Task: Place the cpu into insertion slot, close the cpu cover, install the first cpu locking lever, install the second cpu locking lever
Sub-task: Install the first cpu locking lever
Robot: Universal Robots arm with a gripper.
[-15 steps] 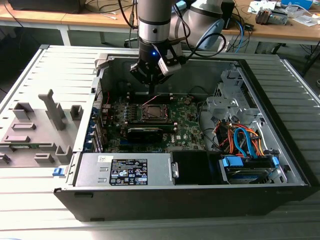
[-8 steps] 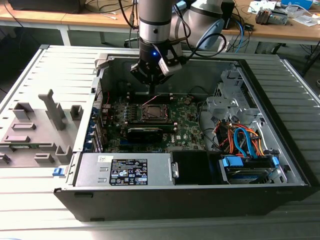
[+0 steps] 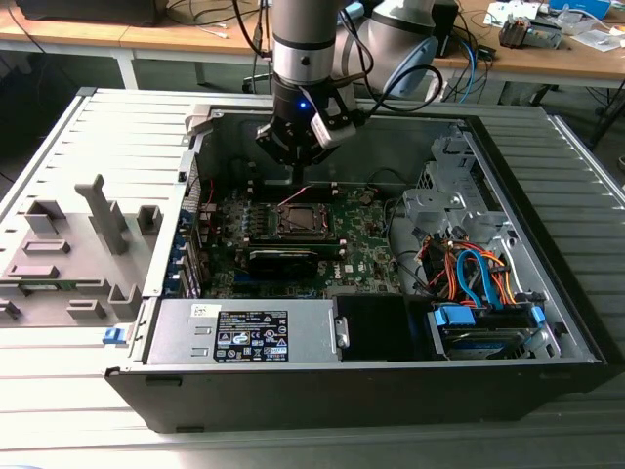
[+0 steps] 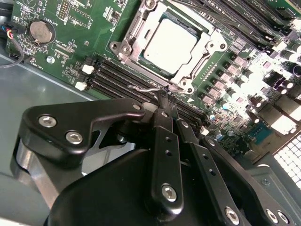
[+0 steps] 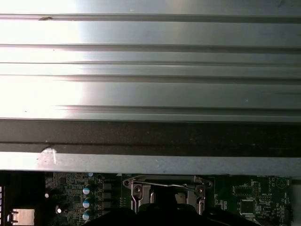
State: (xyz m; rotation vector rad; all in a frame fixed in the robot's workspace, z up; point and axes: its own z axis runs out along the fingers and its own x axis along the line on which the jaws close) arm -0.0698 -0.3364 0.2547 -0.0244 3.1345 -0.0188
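Black linkage fills the foreground of the second wrist view: the jaws [image 4: 165, 101] come to a narrow tip, pressed together just beside a thin wire lever [image 4: 149, 88] at the edge of the slot [image 4: 170, 44]. They do not pinch that wire; whether they touch it is hard to say, since the tips partly cover it. The cpu [image 4: 169, 44] lies in the slot, a pale square framed by the silver cover [image 4: 200, 59], which seems to lie flat over its edges.

From the exterior view, the arm [image 3: 303, 44] comes straight down into the open case [image 3: 322, 391], wrist vertical, with the jaws [image 3: 296, 178] reaching towards the far edge of the slot [image 3: 298, 220] on the board [image 3: 361, 249]. At that range the lever shows as a thin pale line, and the slot's centre reads only as a dark square inside a metal rim. A long black card [image 3: 283, 259] lies just on the near side of the slot. A grey power unit [image 3: 244, 332] sits along the case's near wall, and a bundle of blue and orange cables [image 3: 479, 274] lies towards the exterior view's right. The case rests on a ribbed grey counter [image 3: 59, 156].

In the first wrist view, ribbed metal takes up most of the frame; the slot [image 5: 164, 188] is cut off at the picture's edge, with a wire bar across it and the dark body of the jaws covering its near part.
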